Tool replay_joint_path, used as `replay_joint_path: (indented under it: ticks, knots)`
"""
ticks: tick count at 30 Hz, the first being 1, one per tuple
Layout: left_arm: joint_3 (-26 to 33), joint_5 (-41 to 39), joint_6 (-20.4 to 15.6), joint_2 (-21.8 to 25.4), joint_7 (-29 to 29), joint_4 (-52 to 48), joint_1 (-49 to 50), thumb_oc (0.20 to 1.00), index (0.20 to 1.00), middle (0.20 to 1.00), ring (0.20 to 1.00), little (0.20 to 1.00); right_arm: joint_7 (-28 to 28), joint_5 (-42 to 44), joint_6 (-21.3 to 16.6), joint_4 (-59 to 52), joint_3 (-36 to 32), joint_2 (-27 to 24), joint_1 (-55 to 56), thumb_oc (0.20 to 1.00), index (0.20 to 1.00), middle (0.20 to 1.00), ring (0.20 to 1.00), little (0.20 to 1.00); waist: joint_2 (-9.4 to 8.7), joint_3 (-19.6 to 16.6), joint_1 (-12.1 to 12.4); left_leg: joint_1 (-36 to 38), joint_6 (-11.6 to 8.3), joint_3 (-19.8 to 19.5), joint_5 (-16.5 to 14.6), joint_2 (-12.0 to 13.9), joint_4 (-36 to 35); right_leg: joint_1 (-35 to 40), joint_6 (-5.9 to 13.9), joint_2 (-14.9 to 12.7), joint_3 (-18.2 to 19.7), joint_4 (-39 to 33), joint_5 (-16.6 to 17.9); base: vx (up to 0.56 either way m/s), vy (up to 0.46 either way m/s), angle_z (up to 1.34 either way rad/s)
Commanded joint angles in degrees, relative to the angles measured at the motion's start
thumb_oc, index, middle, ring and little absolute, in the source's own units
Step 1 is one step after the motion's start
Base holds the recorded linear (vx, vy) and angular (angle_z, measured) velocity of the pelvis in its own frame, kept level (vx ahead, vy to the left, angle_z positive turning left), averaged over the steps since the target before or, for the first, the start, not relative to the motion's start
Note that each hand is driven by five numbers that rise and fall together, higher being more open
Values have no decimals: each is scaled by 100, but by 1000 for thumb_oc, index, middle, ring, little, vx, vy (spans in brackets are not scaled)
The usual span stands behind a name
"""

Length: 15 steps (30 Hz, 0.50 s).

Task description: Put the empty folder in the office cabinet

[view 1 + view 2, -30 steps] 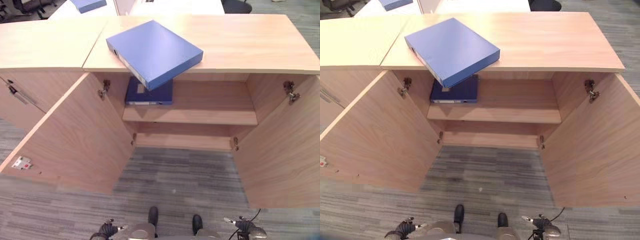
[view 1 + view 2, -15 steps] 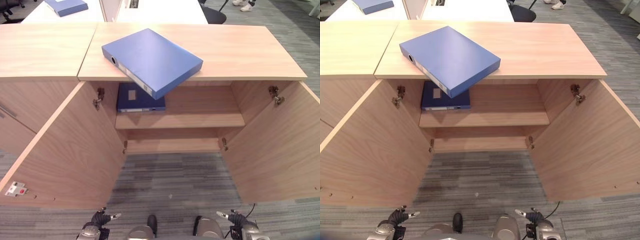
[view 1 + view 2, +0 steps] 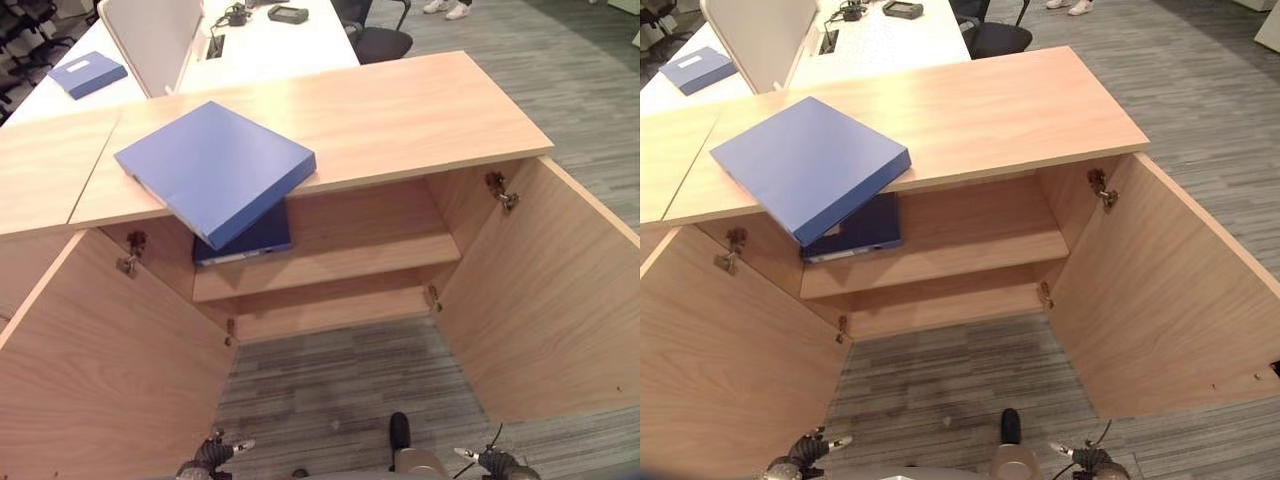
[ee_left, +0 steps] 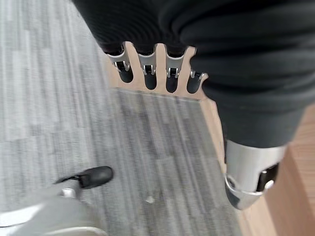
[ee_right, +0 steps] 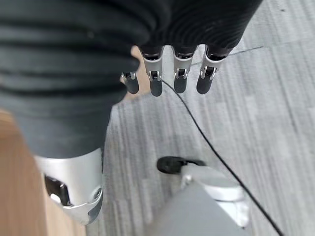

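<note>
We see the blue folder flat on the cabinet top, one corner jutting past the front edge above the open cabinet. Both doors swung wide. A second folder lies at the left end of the upper shelf; rest of shelf bare. Our left hand and right hand hang low over the carpet, fingers straight, grasping nothing.

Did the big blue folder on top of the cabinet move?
No. The blue folder still overhangs the cabinet top above the shelved folder; the camera shifted.
</note>
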Motion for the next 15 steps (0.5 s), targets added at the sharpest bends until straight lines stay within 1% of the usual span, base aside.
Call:
replay_joint_path:
  ticks: [1, 2, 3, 5, 6, 7, 9, 11, 12, 13, 14, 15]
  knots:
    - [-58, 115, -42, 367, 39, 76, -42, 1000, 1000, 1000, 1000, 1000, -2, -150, -63, 154, -80, 72, -145, 1000, 1000, 1000, 1000, 1000, -252, 201, 64, -63, 12, -281, -306, -285, 16, 122, 562, -566, 64, 386, -421, 88, -141, 21]
    - [-58, 115, -42, 366, 39, 75, -41, 1000, 1000, 1000, 1000, 1000, -2, -150, -63, 154, -79, 70, -144, 1000, 1000, 1000, 1000, 1000, -248, 201, 62, -61, 9, -282, -308, -280, 16, 124, 559, -562, 61, 387, -424, 114, -166, 11]
    - [-76, 119, -45, 345, 26, 59, -6, 1000, 1000, 1000, 1000, 1000, 1, -131, -74, 154, -91, 20, -134, 1000, 1000, 1000, 1000, 1000, -200, 190, 60, -27, -59, -289, -271, -179, 16, 198, 500, -479, 44, 371, -531, 90, -147, 6]
    - [-83, 99, -45, 318, 14, 45, 15, 1000, 1000, 1000, 1000, 1000, 3, -120, -85, 145, -94, -23, -135, 1000, 1000, 1000, 1000, 1000, -163, 179, 63, 3, -119, -308, -235, -99, 16, 275, 445, -404, 21, 341, -623, 106, -177, 3]
    - [-88, 82, -49, 296, 6, 27, 21, 1000, 1000, 1000, 1000, 1000, 11, -114, -101, 145, -87, -62, -131, 1000, 1000, 1000, 1000, 1000, -124, 180, 71, 32, -187, -330, -188, -16, 39, 374, 382, -333, -25, 316, -720, 72, -123, 3]
    - [-88, 82, -49, 294, 6, 27, 21, 1000, 1000, 1000, 1000, 1000, 12, -114, -101, 146, -87, -63, -131, 1000, 1000, 1000, 1000, 1000, -121, 185, 67, 37, -190, -334, -189, -11, 38, 382, 380, -329, -30, 315, -722, 76, -140, 8]
    - [-99, 61, -48, 273, -9, 6, 38, 1000, 1000, 1000, 1000, 1000, 15, -116, -112, 134, -77, -102, -143, 1000, 1000, 1000, 1000, 1000, -78, 210, 82, 22, -254, -373, -70, 72, 138, 472, 327, -255, -65, 297, -807, 35, -77, 9]
    - [-102, 56, -49, 257, -10, 9, 41, 1000, 1000, 1000, 1000, 1000, 19, -97, -119, 137, -79, -114, -153, 1000, 1000, 1000, 1000, 1000, -60, 231, 75, -17, -287, -412, -23, 116, 231, 512, 289, -216, -99, 293, -854, 20, -94, 5]
    - [-106, 35, -51, 239, -35, 14, 52, 1000, 1000, 1000, 1000, 1000, 29, -57, -137, 117, -94, -130, -161, 1000, 1000, 1000, 1000, 1000, -38, 254, 69, -165, -369, -443, 83, 181, 554, 564, 224, -155, -133, 286, -953, 19, -140, 11]
    - [-128, 36, -48, 237, -60, -17, 51, 1000, 1000, 1000, 1000, 1000, 33, -36, -151, 113, -94, -141, -161, 1000, 1000, 1000, 1000, 1000, -45, 299, 85, -339, -422, -448, 220, 179, 839, 637, 170, -121, -148, 262, -1011, -13, -148, 24]
    - [-138, 14, -40, 236, -62, -42, 29, 1000, 1000, 1000, 1000, 1000, 29, -24, -158, 99, -88, -164, -190, 1000, 1000, 1000, 1000, 1000, -80, 376, 108, -550, -482, -534, 388, 123, 1216, 696, 137, -128, -175, 242, -1017, -60, -118, 34]
    - [-163, -25, -35, 242, -60, -68, -25, 1000, 1000, 1000, 1000, 1000, 26, -10, -162, 68, -71, -183, -237, 1000, 1000, 1000, 1000, 1000, -150, 472, 114, -825, -527, -634, 523, 9, 1617, 730, 97, -160, -219, 217, -1006, -78, -135, 35]
